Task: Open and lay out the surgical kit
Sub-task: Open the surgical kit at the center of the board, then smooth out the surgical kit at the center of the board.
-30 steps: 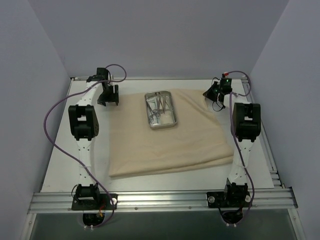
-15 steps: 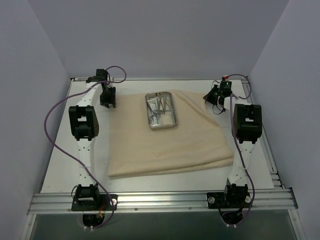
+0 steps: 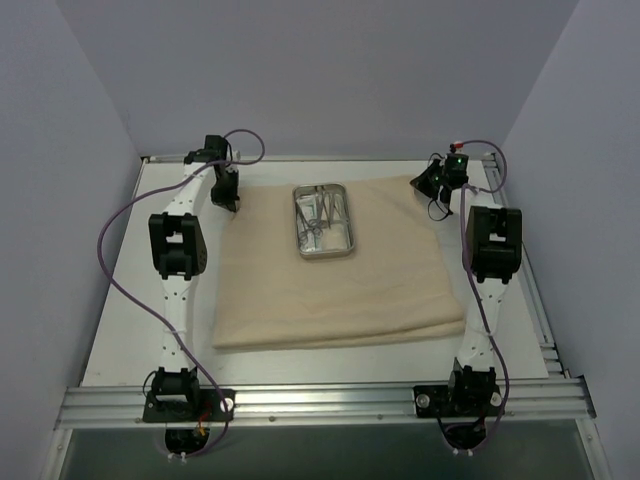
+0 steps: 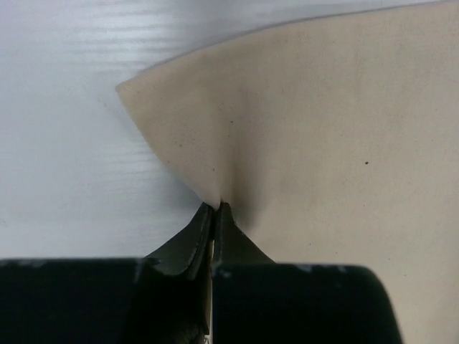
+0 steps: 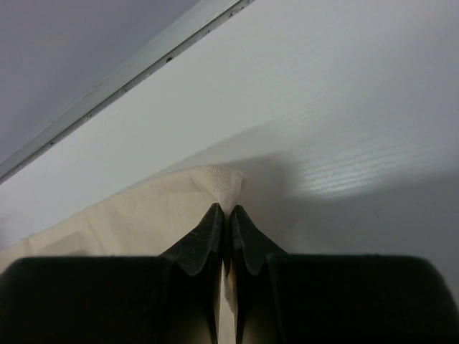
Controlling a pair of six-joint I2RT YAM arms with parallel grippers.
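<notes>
The surgical kit's beige cloth wrap (image 3: pixel 330 285) lies spread flat on the white table. On its far middle stands the shiny steel tray (image 3: pixel 324 221) holding thin metal instruments. My left gripper (image 3: pixel 233 200) is at the cloth's far left corner, shut on that corner; the wrist view shows the cloth (image 4: pixel 323 129) pinched at the left gripper (image 4: pixel 216 206). My right gripper (image 3: pixel 428 187) is at the far right corner, shut on it; the cloth's corner (image 5: pixel 219 183) bunches above the right gripper (image 5: pixel 226 209).
Bare white table (image 3: pixel 130 300) runs along both sides of the cloth. A metal rail (image 5: pixel 129 68) edges the table's far side, and grey walls stand close on three sides. The aluminium frame (image 3: pixel 320 400) carries both arm bases at the near edge.
My left gripper closed on the cloth's far left corner and moved slightly right and farther back. The right gripper drew its corner outward, and the cloth lies flatter and squarer.
</notes>
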